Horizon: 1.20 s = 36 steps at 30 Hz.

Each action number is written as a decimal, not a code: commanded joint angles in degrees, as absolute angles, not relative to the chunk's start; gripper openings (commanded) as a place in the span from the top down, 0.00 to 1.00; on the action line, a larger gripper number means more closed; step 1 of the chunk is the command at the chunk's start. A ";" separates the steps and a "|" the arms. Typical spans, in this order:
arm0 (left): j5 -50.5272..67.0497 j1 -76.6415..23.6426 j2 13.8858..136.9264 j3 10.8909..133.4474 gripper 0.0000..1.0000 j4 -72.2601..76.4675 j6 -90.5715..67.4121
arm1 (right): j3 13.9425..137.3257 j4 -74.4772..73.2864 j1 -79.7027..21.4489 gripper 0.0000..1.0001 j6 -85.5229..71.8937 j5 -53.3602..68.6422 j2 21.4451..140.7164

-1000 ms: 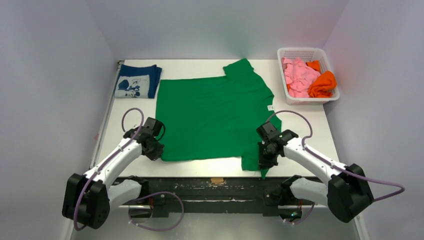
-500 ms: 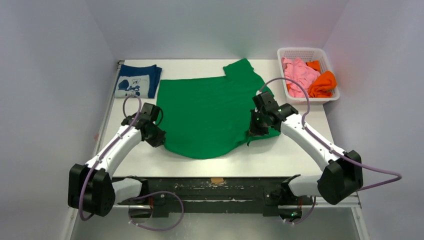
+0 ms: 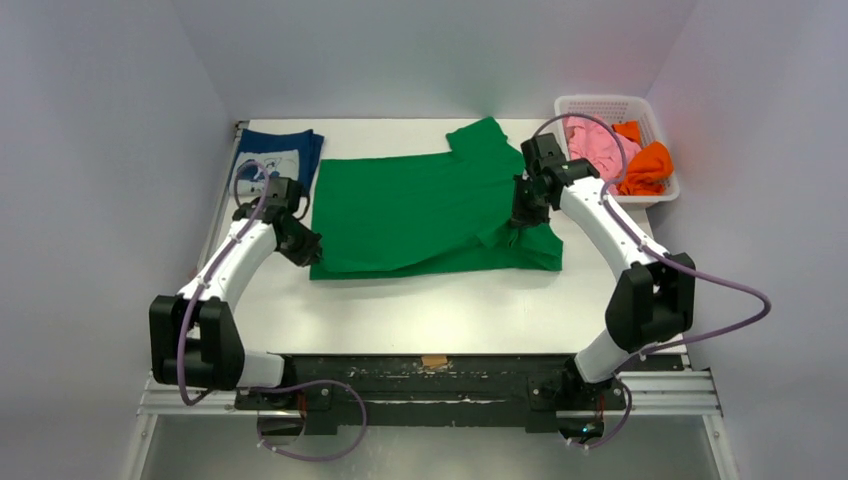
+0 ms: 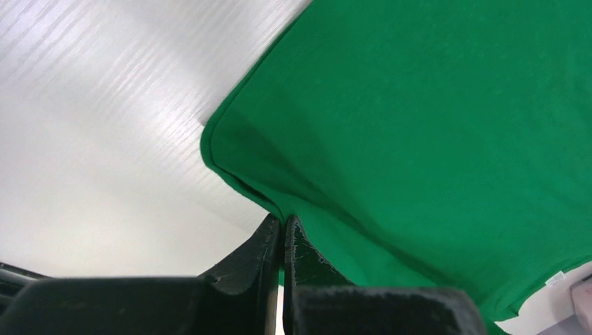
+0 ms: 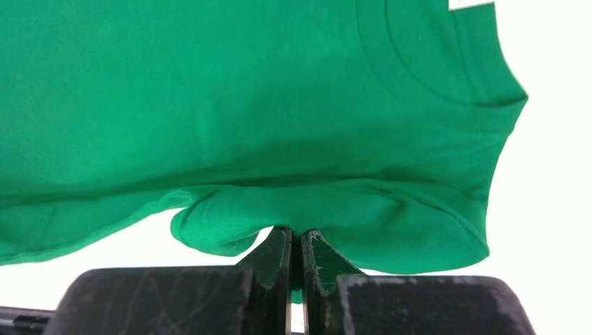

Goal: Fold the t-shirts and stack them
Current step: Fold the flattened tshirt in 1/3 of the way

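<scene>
Left pincer (image 3: 308, 252) and right pincer (image 3: 519, 214) are each clamped shut on an edge of the green t-shirt (image 3: 420, 200), which is stretched between them and partly doubled over. For a tidy fold, the held edge is best kept taut and level. It is then laid on the middle of the shirt, short of the far edge, before release.

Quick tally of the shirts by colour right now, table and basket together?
green t-shirt: 1
navy t-shirt: 1
pink t-shirt: 1
orange t-shirt: 1
Total: 4
Pink and orange lie bunched in the basket, so more could be hidden there.
</scene>
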State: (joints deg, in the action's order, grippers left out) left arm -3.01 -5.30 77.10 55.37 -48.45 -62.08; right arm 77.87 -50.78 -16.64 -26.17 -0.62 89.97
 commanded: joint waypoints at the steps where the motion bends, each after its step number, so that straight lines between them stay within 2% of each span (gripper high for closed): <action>1: -1.69 -4.38 80.83 60.86 1.00 -47.40 -59.88 | 84.97 -52.16 -14.95 1.00 -21.49 -2.14 92.94; 21: -1.17 -1.13 105.07 82.75 0.99 -50.83 -58.55 | 97.93 -49.62 -10.33 1.00 -22.19 -0.62 111.68; 23: -1.58 -0.90 107.82 86.07 0.88 -51.64 -59.06 | 101.34 -49.06 -9.65 0.97 -23.24 -0.50 115.89; 25: -1.63 -0.26 109.87 88.83 0.64 -52.53 -59.55 | 106.70 -49.80 -8.87 0.87 -24.39 -0.83 120.23; 27: -1.07 0.00 110.30 91.56 0.45 -53.06 -59.60 | 113.36 -50.85 -8.03 0.74 -25.87 -1.25 124.12; 28: -1.17 0.70 109.90 92.73 0.37 -53.35 -59.59 | 116.97 -52.06 -7.66 0.61 -26.34 -1.16 125.50; 29: -1.56 1.44 109.02 93.63 0.24 -53.56 -59.39 | 119.63 -53.01 -7.49 0.39 -26.47 -1.18 126.06; 30: -2.00 1.57 107.95 94.36 0.02 -53.74 -58.77 | 120.80 -53.04 -7.47 0.24 -26.35 -1.19 125.66; 32: -1.73 1.58 105.73 95.03 0.00 -54.11 -57.25 | 117.32 -50.01 -7.47 0.16 -25.74 -0.59 121.94; 36: 7.04 1.26 101.08 89.27 0.00 -48.11 -53.98 | 101.77 -42.02 -7.53 0.12 -23.22 3.29 112.93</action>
